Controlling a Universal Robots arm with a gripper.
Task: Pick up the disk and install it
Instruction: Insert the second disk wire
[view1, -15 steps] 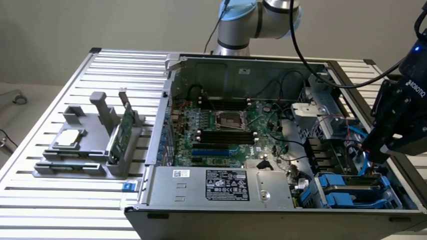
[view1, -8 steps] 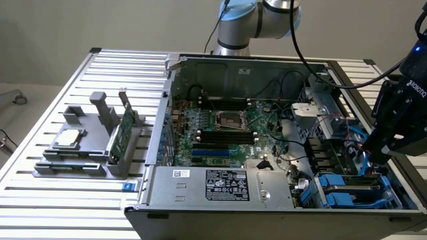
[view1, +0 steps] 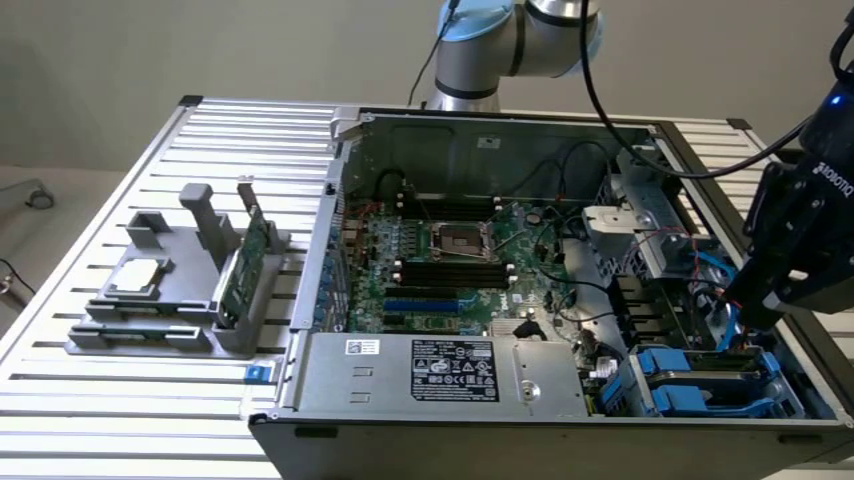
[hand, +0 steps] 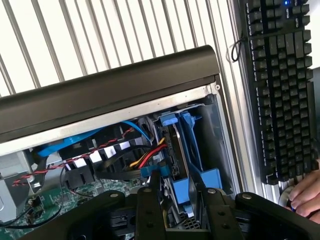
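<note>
The disk stands on edge in its blue carrier rails, partly down in the drive bay at the corner of the open computer case. My gripper is directly over it, one black finger on each side of the blue carrier but not yet closed on it. In the exterior view the gripper hangs over the blue drive bay at the case's near corner, on the exterior view's right. Whether the disk sits fully down in the bay is hidden by the fingers.
Red, yellow and blue cables run close beside the bay. A black keyboard lies beside the case with a person's hand at its end. The motherboard, power supply and a grey fixture holding a green card are to the exterior view's left.
</note>
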